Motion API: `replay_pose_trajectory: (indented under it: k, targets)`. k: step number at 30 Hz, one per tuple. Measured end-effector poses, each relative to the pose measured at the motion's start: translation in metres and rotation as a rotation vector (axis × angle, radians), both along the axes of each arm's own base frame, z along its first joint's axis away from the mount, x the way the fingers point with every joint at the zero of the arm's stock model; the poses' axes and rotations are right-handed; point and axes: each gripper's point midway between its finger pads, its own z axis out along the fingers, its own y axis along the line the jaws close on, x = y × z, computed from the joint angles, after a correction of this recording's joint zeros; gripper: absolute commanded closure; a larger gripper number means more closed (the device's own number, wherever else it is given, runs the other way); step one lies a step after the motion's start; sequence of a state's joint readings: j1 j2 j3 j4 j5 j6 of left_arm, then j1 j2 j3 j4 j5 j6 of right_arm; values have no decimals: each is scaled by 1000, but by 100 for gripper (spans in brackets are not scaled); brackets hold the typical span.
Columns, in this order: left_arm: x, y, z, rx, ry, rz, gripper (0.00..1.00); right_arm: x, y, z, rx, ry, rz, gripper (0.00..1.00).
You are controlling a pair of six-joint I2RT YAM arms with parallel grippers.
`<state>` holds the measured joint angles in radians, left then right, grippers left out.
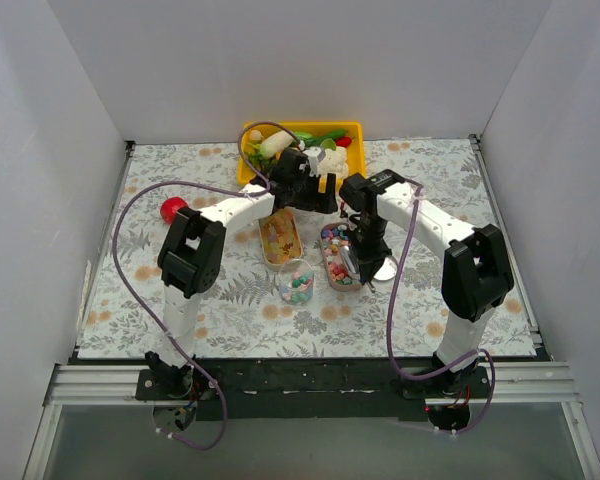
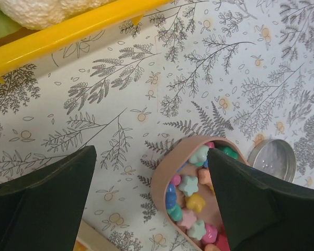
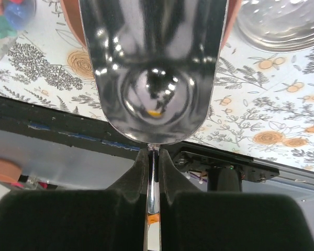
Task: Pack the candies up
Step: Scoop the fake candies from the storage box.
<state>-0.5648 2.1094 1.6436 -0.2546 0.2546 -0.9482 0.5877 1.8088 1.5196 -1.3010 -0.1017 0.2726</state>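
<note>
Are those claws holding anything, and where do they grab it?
The right gripper pinches a metal scoop by its thin handle; the left gripper is open, holding nothing.

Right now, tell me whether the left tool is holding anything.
No: the left tool stands wide open above the tablecloth, gripping nothing.

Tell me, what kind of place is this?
Probably a robot test booth, not a home: plain white walls box in a flowery table, and a left arm and right arm are bolted at its near edge.

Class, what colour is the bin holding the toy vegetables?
The bin is yellow, clearest in the top external view.
</note>
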Motion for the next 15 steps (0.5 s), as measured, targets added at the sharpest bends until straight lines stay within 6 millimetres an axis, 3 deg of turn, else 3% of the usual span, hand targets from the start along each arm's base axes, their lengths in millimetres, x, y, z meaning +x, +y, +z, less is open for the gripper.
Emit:
replay_pose_trajectory:
  k: [6,15]
  targets:
    - [0,-14,-21,56,-20,-29,12,-23,2,-9,31,105,-10,99]
    - [-1,-21,-19,67,-61,-55,16,-31,15,-9,122,218,-62,99]
